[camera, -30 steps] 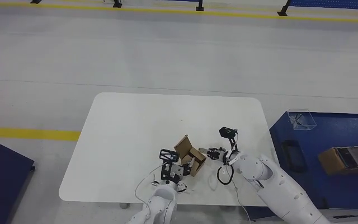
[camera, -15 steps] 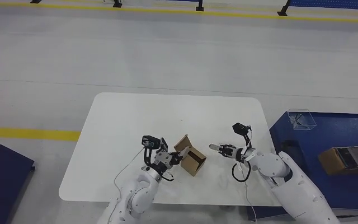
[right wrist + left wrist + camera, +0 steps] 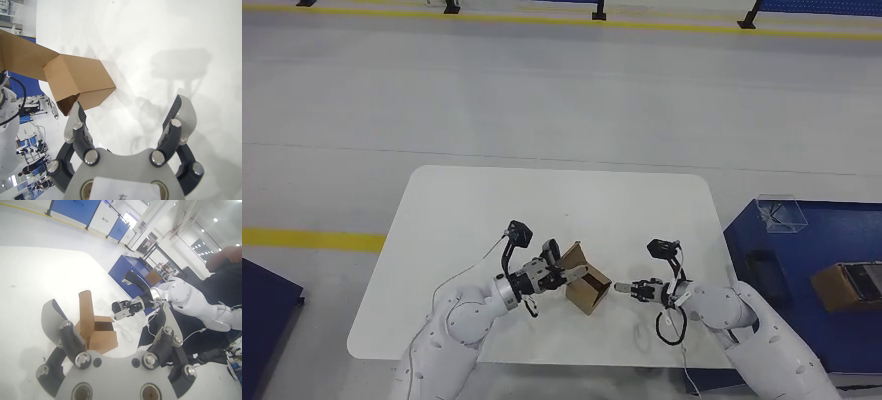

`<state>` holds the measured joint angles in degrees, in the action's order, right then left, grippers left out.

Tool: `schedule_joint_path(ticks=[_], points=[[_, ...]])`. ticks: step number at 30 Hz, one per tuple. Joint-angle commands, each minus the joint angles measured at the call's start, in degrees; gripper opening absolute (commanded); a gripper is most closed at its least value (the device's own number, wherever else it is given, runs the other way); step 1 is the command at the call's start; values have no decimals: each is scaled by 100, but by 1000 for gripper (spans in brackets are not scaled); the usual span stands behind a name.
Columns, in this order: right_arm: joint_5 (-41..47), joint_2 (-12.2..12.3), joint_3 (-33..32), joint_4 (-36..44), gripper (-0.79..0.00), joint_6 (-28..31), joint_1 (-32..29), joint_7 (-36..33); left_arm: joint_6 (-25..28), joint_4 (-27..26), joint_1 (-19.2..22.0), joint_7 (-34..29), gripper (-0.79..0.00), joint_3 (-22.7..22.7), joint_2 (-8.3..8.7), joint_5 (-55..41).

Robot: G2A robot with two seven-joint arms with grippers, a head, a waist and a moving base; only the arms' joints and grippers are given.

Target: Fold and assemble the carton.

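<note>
top view showed the white counter (image 3: 442, 220) with the brown carton (image 3: 587, 288) lying on its near middle part, set between the two arms. the carton was already opened into a box shape. in the left wrist view one tall flap (image 3: 86, 311) stood upright above the shorter flaps, which were bent over the opening.

the left claw (image 3: 564, 272) sat at the carton's flap side with its jaws spread wide and gripped nothing. whether a finger touched the cardboard could not be told. the right claw (image 3: 626, 288) was just beside the opposite side, also spread wide and empty, and in the right wrist view one fingertip (image 3: 78, 108) lay close to the carton's open corner.

the step in hand looked like closing the flaps, with the box body formed and the top not yet shut. the next move likely called for one claw to brace the carton's wall so the light box would not slide, while the other pushed the tall flap down over the opening.
</note>
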<state>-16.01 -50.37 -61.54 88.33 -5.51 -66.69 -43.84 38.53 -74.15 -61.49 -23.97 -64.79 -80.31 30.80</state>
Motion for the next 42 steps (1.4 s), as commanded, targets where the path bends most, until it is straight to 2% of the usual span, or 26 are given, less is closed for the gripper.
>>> schedule_joint_path(ticks=[1, 6, 12, 21, 28, 36, 42], points=[[-50, -17, 37, -15, 0, -26, 16, 5, -76, 148, 138, -123, 0, 44, -6, -88], [-188, -62, 113, -64, 0, -67, 46, 117, -191, 353, 359, -313, 0, 193, -19, -125], [-250, -112, 157, -110, 0, -68, 71, 206, -175, 419, 413, -311, 0, 348, -29, -136], [-282, -169, 137, -188, 0, -60, 108, 278, 89, 80, 236, -419, 0, 690, -26, -37], [-311, -207, 140, -211, 0, -32, 113, 235, -289, -318, -2, -100, 0, 943, -29, 630], [-318, -243, 114, -228, 0, -8, 105, 186, -758, -315, -66, 407, 0, 1202, -68, 1296], [-326, -244, -10, -220, 0, 6, 86, 135, -904, -426, -142, 656, 0, 1167, -50, 1490]])
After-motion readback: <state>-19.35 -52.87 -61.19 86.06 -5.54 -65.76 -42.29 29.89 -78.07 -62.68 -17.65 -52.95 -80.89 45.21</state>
